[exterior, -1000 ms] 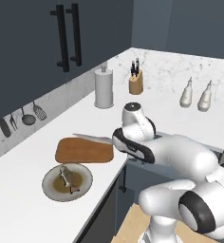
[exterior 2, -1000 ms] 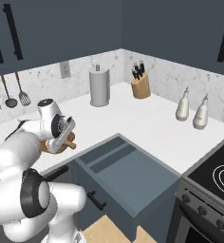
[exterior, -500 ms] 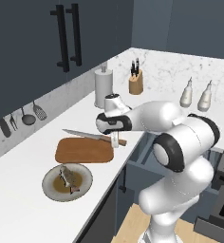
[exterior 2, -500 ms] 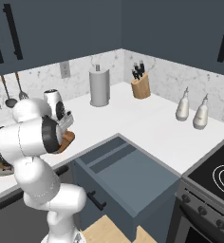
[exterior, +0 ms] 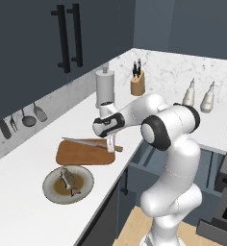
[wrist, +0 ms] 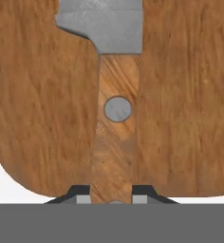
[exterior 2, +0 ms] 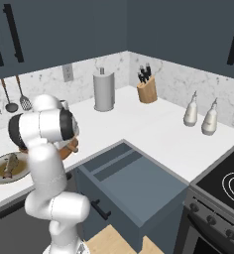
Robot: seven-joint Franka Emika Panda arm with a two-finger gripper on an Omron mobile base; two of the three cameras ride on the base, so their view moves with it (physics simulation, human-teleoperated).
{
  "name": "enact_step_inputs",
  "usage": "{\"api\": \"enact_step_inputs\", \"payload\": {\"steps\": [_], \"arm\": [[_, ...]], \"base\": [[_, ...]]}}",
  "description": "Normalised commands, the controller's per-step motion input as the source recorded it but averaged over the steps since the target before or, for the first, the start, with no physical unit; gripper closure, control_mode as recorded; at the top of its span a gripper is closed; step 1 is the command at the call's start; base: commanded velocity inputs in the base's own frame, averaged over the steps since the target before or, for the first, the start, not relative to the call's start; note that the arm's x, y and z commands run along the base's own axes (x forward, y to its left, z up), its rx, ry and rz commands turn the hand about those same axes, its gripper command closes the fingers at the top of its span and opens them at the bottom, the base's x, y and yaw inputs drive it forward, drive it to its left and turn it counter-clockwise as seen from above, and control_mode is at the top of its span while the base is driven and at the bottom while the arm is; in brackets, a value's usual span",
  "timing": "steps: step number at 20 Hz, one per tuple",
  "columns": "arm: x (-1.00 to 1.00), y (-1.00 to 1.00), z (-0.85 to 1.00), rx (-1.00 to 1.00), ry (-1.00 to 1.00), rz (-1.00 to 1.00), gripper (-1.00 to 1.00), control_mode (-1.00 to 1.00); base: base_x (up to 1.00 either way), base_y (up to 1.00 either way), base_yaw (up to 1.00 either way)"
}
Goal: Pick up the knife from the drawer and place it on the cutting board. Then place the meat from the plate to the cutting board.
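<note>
Gripper clamped on knife handle at cutting board's far edge.

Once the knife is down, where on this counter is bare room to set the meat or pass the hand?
On the cutting board, the half nearer the plate is bare; the knife lies along its far edge, gripper shut on the handle. White counter is free from the board to the hanging utensils. It is clear around the paper towel roll.
</note>
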Motion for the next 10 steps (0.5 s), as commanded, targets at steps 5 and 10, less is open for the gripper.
{"api": "enact_step_inputs", "payload": {"steps": [5,10], "arm": [[0.30,0.19,-0.34,0.00,0.00,0.00,1.00,-1.00],[0.49,0.67,0.00,-0.04,0.04,0.00,1.00,-1.00]], "base": [[0.00,0.00,0.00],[0.00,0.00,0.00]]}}
